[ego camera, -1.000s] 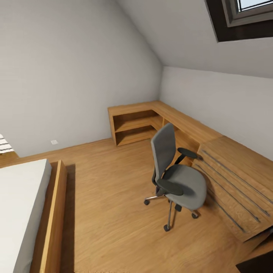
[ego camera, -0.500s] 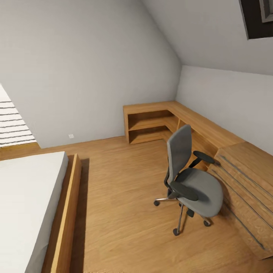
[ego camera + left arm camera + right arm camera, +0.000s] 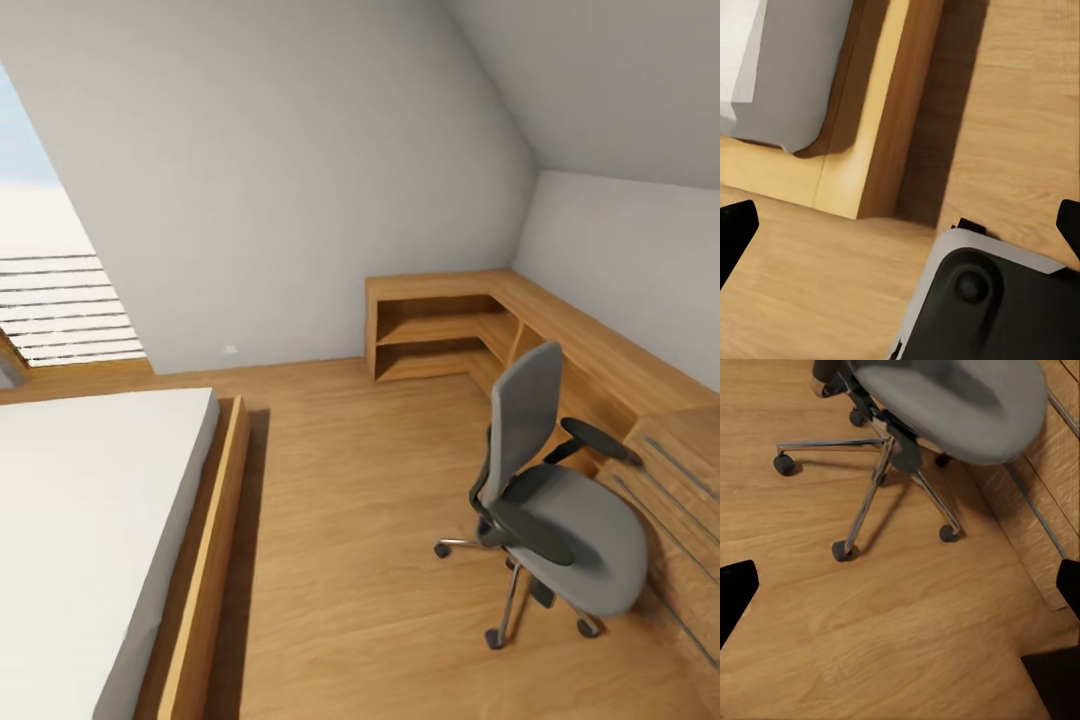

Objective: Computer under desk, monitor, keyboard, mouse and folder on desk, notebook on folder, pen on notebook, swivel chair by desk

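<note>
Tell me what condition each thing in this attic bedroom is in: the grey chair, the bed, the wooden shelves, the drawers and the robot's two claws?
Grey padded swivel chair: upright on the wooden floor, seat bare, beside the drawer chest.
White-topped bed with wooden frame: flat, nothing on it.
Light wooden corner shelf unit: open-fronted, shelves bare.
Light wooden drawer chest: visible drawers closed.
Left gripper: open, holding nothing.
Right gripper: open, holding nothing.

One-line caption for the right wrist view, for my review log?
Swivel chair on wood floor beside a wooden drawer chest, seat bare, seen from above.
</note>
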